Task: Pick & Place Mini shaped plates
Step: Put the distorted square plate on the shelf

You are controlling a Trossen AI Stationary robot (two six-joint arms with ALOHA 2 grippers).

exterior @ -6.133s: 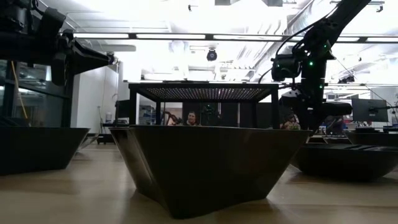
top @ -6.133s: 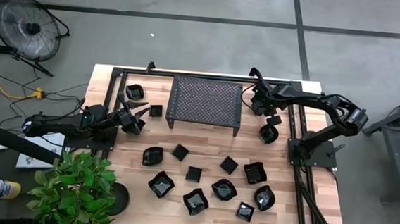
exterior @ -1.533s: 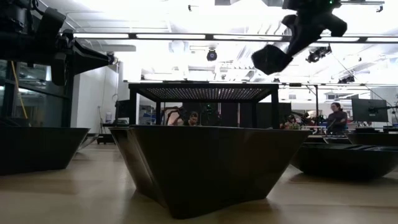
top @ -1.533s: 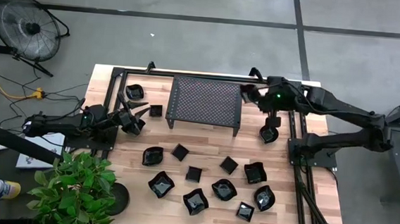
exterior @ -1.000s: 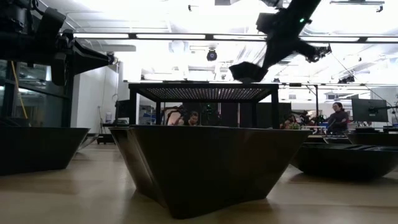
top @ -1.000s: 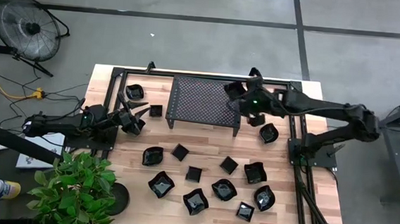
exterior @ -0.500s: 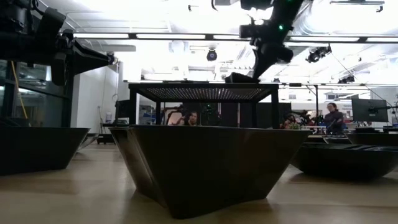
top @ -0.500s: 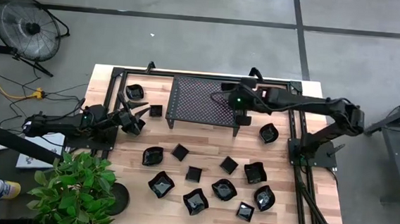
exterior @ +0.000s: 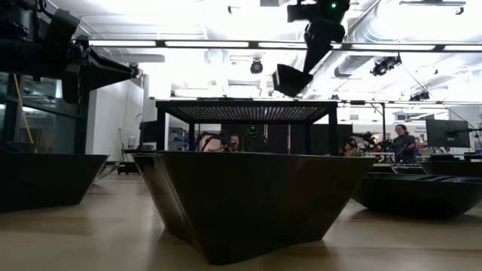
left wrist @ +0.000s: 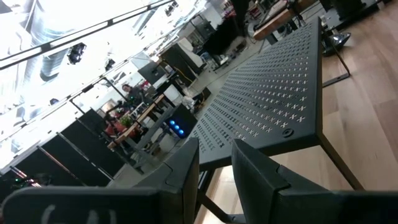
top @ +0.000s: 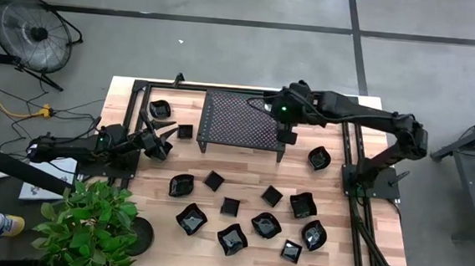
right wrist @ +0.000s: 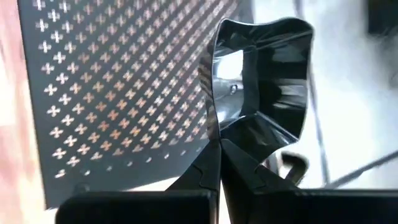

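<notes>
My right gripper [top: 271,108] is shut on one small glossy black dish [top: 260,106] and holds it over the far right part of the black mesh rack [top: 242,121]. In the low view the dish [exterior: 291,80] hangs clear above the rack top [exterior: 248,111]. Several more black dishes [top: 232,238] rest on their bases on the near half of the table. Others sit by the rack's left end [top: 185,132], in the far left corner [top: 160,108] and off its right end [top: 319,159]. My left gripper [top: 163,136] waits open left of the rack, touching nothing. My right gripper pinches the dish by one edge of its rim [right wrist: 216,127] between the two fingers [right wrist: 239,165]. The fingers come from above, slanting down. The dish is lifted clear of the rack and tilted, hanging below the fingers [exterior: 291,80].
Black frame rails [top: 349,149] run along the table's left, right and far sides. A potted plant [top: 89,219] stands at the near left corner. A big dish [exterior: 252,199] fills the low view's foreground. People show in the room behind the table.
My right gripper has carried the dish toward the table's left and a little toward the far edge, from the rack's right end to over its top. About half a second ago the dish was down at the rack top; it now hangs higher. The gripper has stayed shut on it.
</notes>
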